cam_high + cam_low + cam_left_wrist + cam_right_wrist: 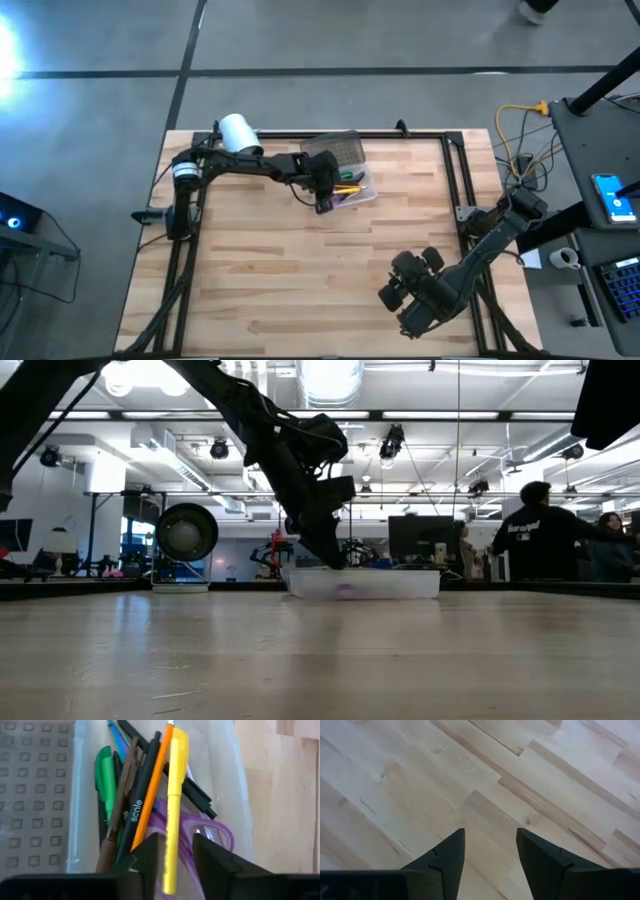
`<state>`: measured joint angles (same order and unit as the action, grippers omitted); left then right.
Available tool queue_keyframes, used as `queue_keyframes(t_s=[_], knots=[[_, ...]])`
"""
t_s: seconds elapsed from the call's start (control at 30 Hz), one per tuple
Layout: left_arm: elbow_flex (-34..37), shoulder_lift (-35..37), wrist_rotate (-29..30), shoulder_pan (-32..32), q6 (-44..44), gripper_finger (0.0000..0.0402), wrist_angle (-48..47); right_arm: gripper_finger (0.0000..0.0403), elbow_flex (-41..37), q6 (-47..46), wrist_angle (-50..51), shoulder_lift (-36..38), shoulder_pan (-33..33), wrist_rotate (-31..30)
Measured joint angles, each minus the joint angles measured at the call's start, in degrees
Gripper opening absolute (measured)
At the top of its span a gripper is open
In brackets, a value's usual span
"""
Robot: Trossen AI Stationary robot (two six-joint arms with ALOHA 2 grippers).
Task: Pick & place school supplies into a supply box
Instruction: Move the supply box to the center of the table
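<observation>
While the left end effector [172, 865] hangs over the open supply box [345, 185] in the upper middle of the high view, its fingers [145, 862] stand a little apart with the yellow pen [174, 805] between them. Whether the pads actually press on the pen I cannot tell; the gap looks wider than the barrel.

Handling, as a judgement: the pen is light, stiff, smooth plastic, likely to slip or roll. Best taken across the barrel near mid-length, with modest squeeze. It already lies inside the box, on top of the pile.

Count in the left wrist view, nearest first:
- purple-handled scissors [210, 832]: one, under the yellow pen, loops toward the lower right of the frame.
- yellow pen: one.
- orange pencil [152, 795]: one, thin, just beside the yellow pen.
- black pens [142, 795]: at least two, one printed with white letters, one crossing toward the right wall.
- brown stick [120, 805]: one, kind unclear.
- green pen [105, 780]: one, at the left wall.
- blue tip [117, 740]: one, mostly hidden.

Grey textured lid [32, 795]: one, folded flat at frame left.

Farther off, the right end effector [487, 865] waits over bare counter [395, 780] at the lower right of the high view, fingers apart, holding nothing. A white container [238, 130] sits at the counter's upper left edge.
</observation>
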<state>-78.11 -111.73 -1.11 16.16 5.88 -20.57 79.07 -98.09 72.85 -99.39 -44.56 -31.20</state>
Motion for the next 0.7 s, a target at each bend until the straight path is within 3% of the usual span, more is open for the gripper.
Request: queue_keyframes(t_s=[0.17, 0.37, 0.53, 0.7], knots=[[-0.2, 2.4, 0.2, -1.0, -3.3, 0.0136, -3.4, 0.0168, 0.0, 1.3, -0.4, 0.0, 0.0, 0.0], [0.7, 11.8, 0.2, -6.1, -5.3, 0.0136, -5.7, 0.0167, 0.0, 4.8, -0.8, 0.0, 0.2, -0.2], [4.5, 20.6, 3.4, -11.2, -15.9, 0.0129, -5.5, 0.0167, 0.0, 5.2, -1.0, 0.2, 2.0, -0.1], [13.2, 29.3, 8.8, -15.2, -28.7, 0.0129, -4.9, 0.0166, -0.1, 7.3, -0.9, 2.4, 6.7, -0.3]])
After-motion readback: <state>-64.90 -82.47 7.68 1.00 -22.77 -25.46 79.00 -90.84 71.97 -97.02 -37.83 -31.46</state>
